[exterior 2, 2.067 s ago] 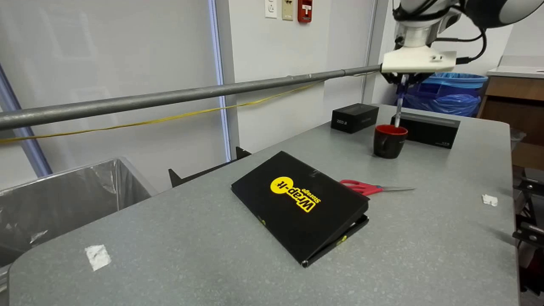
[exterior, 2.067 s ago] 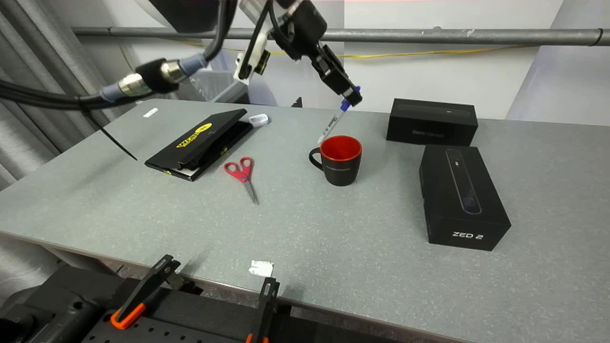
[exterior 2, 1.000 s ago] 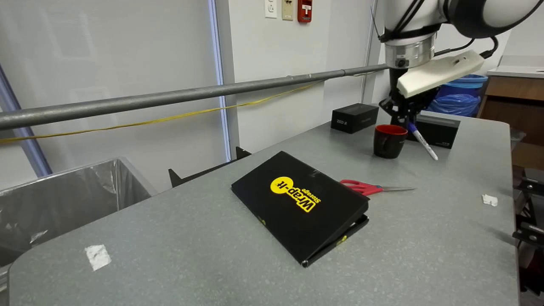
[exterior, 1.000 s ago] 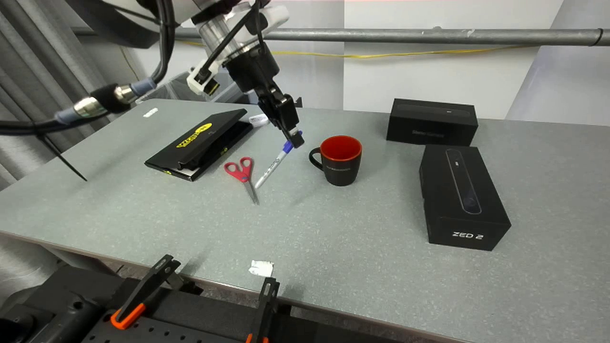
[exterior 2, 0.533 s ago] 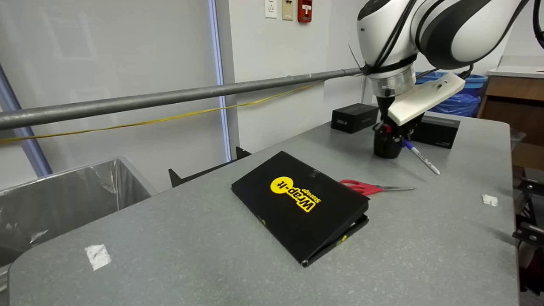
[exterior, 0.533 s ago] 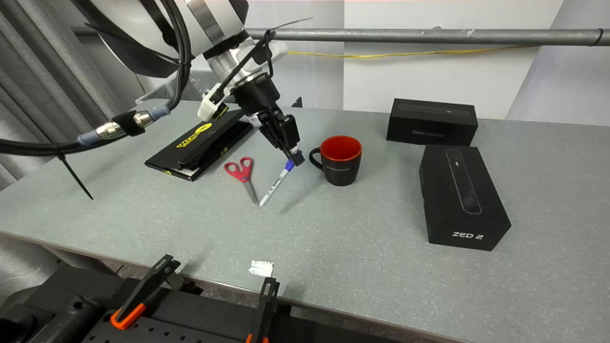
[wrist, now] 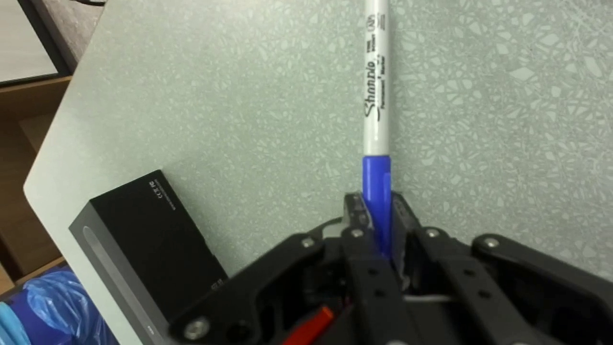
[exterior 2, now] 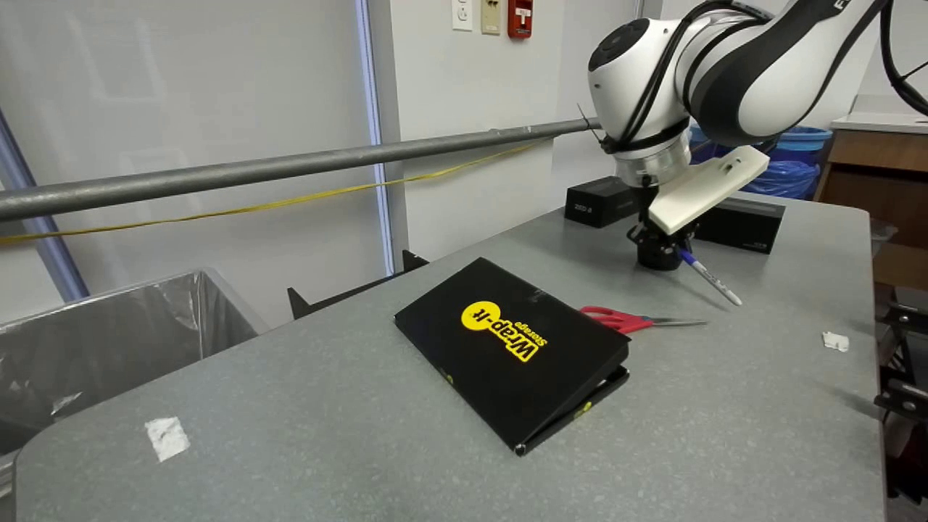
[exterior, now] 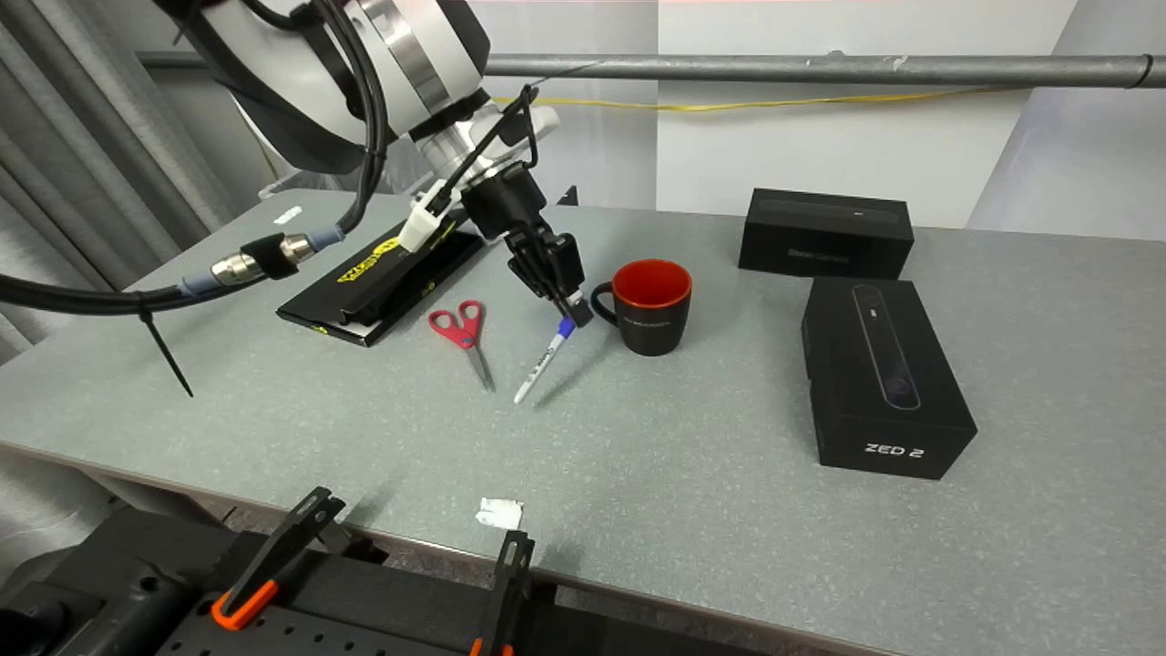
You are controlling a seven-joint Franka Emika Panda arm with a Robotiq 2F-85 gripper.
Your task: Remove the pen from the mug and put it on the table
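Observation:
The pen (exterior: 544, 364), blue at one end with a whitish barrel, is held by its blue end in my gripper (exterior: 576, 312). In the wrist view the fingers (wrist: 377, 206) press on both sides of the blue cap of the pen (wrist: 377, 96). The pen slants down; its free end is close above the grey table (exterior: 683, 510), with its shadow slightly apart. I cannot tell whether it touches. The mug (exterior: 651, 319), black with a red inside, stands upright beside the gripper, its handle near the fingertips. In an exterior view the gripper hides most of the mug (exterior 2: 656, 261).
Red-handled scissors (exterior: 466, 333) lie near the pen's free end. A black Wrap-It box (exterior 2: 507, 348) lies half open beyond them. Two black boxes, a ZED 2 box (exterior: 888, 383) and another (exterior: 824, 232), stand past the mug. A white scrap (exterior: 499, 513) lies near the table's edge.
My gripper has carried the pen from above the mug's rim to beside the handle and lowered it near the table. Over the last half second it moved slightly lower. The mug has not moved.

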